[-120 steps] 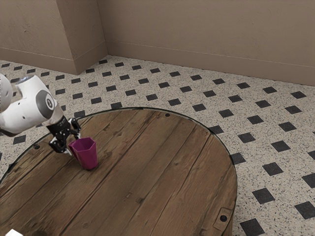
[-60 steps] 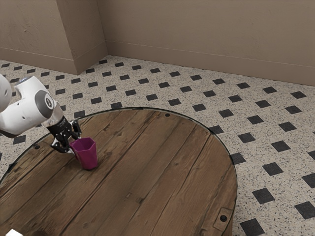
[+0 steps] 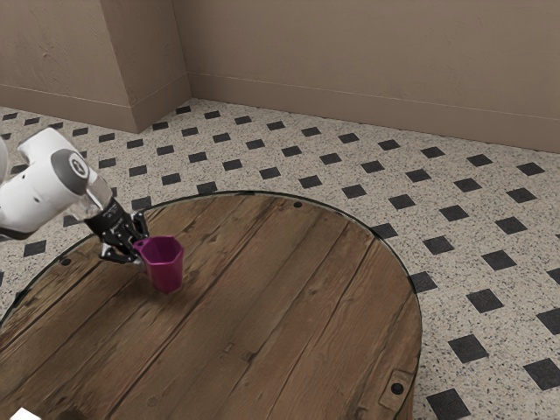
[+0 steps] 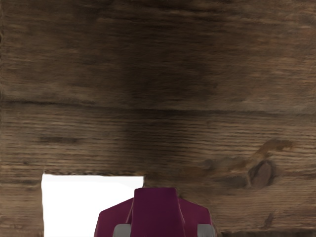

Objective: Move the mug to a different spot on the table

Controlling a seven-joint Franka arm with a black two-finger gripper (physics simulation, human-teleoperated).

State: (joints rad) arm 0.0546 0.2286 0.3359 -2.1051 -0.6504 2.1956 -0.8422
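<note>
One magenta mug (image 3: 165, 263) sits upright over the round wooden desk (image 3: 289, 297), toward the exterior view's left; you cannot tell whether its base touches the wood. Your tool (image 3: 134, 249) pinches the mug by its handle, on the arm's side. The arm reaches in low from that left, with the wrist angled down.

Exterior view: high at the arm (image 3: 52, 182)'s side, looks down wide across the round table (image 3: 289, 306) and tiled floor (image 3: 420, 175). Wrist view: close over the planks, faces down. Shared: tabletop, mug (image 3: 164, 262).
</note>
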